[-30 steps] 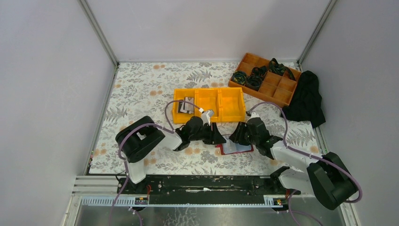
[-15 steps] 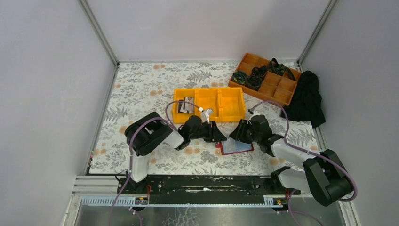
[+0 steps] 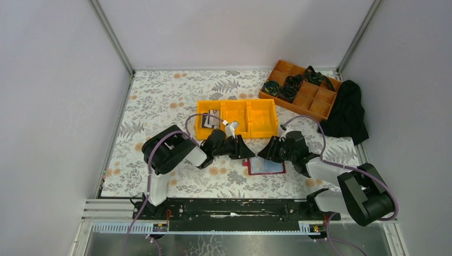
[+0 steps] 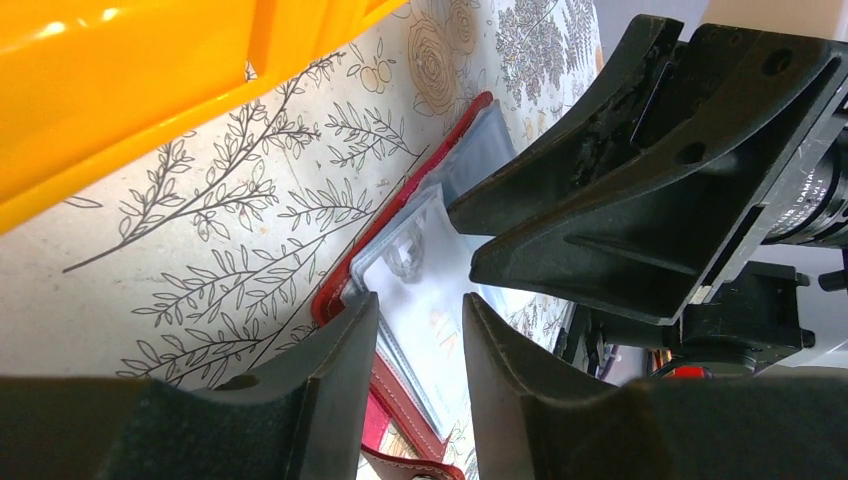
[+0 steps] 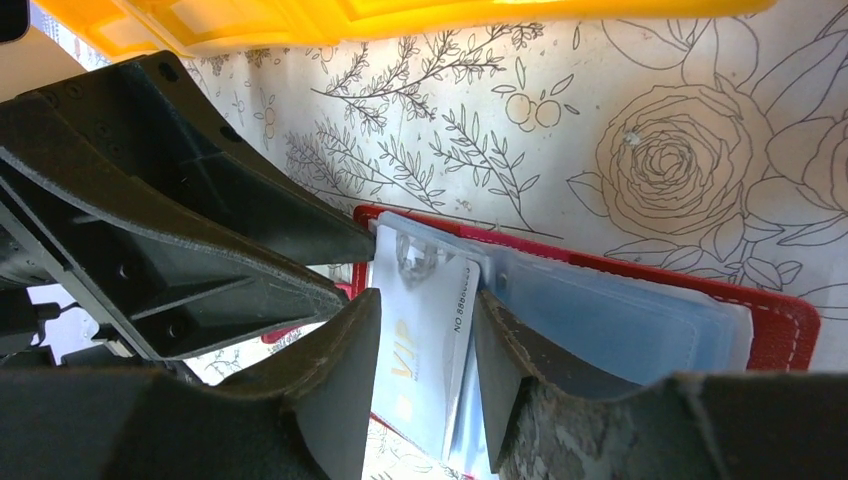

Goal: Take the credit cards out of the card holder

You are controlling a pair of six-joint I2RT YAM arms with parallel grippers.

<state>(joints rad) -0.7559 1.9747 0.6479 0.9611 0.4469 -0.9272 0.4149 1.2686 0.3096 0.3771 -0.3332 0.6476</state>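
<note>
Holder: one (image 3: pixel 266 167), red, lying open just in front of the bin (image 3: pixel 264 120), blue-grey sleeves up.
Card: one (image 5: pixel 425 340), white, marked VIP, lying in a sleeve in the holder's left half, between the two grippers' tips.
Left gripper: one (image 4: pixel 418 305), in front of the bin's middle compartment; fingers a little apart, tips at the holder's corner.
Right gripper: one (image 5: pixel 425 300), in front of the bin's right compartment, facing the left one; a narrow gap with the card showing in it; whether it pinches the card cannot be told.
Bin cards: grey and black (image 3: pixel 211 119), in the left compartment; number unclear.
</note>
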